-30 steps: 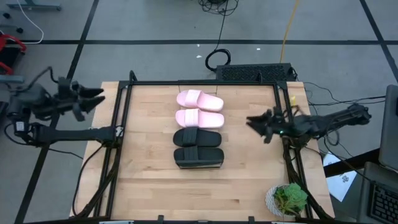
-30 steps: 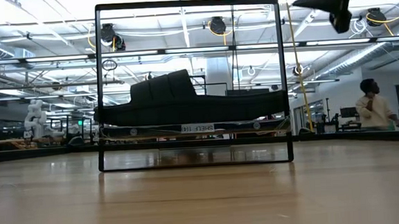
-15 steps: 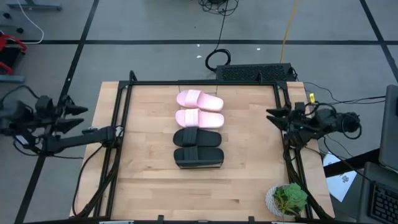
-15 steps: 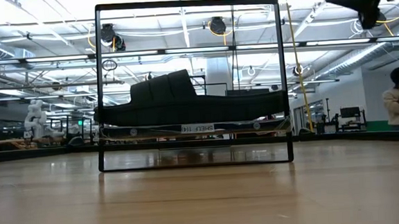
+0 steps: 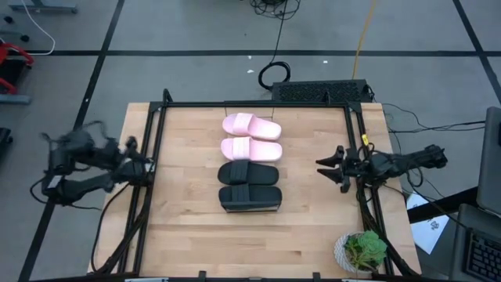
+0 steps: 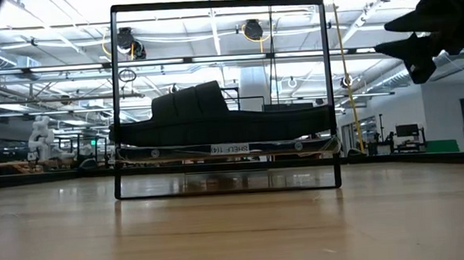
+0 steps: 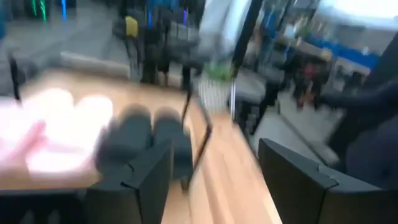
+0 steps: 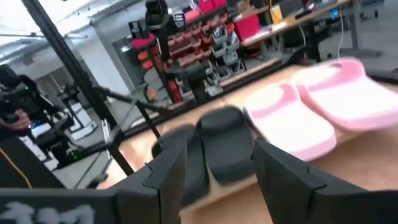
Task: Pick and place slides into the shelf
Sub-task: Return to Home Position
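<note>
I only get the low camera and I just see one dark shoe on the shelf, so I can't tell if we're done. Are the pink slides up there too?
Observer: Yes. In the high view the pink pair lies right behind the black pair, all four in one row.
Operator: Is a gripper holding anything?
Observer: No. Both wrist views show the left gripper and right gripper open and empty.
Operator: Are they near the shoes?
Observer: No, each hangs by its own side edge of the table.
</note>
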Tool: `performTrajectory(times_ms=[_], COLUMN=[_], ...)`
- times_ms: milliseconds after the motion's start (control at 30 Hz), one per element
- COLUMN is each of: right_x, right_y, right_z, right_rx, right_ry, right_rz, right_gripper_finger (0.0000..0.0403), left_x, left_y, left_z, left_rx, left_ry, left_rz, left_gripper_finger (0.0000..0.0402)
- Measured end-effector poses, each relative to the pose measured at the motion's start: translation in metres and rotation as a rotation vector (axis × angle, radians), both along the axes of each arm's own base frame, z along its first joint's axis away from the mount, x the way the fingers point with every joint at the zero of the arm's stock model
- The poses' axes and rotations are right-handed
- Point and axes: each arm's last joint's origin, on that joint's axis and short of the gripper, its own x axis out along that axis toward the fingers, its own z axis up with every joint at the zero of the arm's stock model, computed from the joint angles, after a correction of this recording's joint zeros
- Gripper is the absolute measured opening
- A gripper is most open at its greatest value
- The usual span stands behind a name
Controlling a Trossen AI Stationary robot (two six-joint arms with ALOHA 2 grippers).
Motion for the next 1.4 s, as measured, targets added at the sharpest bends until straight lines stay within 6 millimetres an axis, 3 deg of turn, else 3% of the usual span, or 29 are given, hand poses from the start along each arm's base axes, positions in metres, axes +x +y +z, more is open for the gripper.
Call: performTrajectory(times_ms=[267, 433, 733, 900, 1133, 1400], right_x=[0.002, 0.002, 0.002, 0.002, 0.001, 0.004], right_y=[-0.001, -0.001, -0.001, -0.002, -0.007, -0.007], right_z=[-0.006, -0.005, -0.004, -0.004, -0.008, -0.016], right_rx=[-0.025, -0.028, 0.011, 0.006, -0.057, -0.051], right_ry=[0.015, 0.011, -0.001, -0.001, 0.047, 0.034], right_rz=[0.003, 0.021, 0.051, 0.035, -0.131, -0.145], right_gripper_finger=[0.0173, 0.0173, 0.0173, 0.0173, 0.0173, 0.0173], left_x=[0.035, 0.063, 0.103, 0.109, 0.112, 0.116], left_y=[0.01, 0.017, 0.029, 0.026, 0.018, 0.016], left_z=[-0.025, -0.052, -0.123, -0.136, -0.139, -0.146], left_rx=[0.032, 0.001, -0.11, -0.078, -0.004, -0.002], left_ry=[-0.052, -0.093, -0.164, -0.137, -0.13, -0.049], left_rz=[-0.131, -0.193, -0.191, -0.088, -0.009, 0.055], left_gripper_finger=[0.0234, 0.0234, 0.0234, 0.0234, 0.0234, 0.0234])
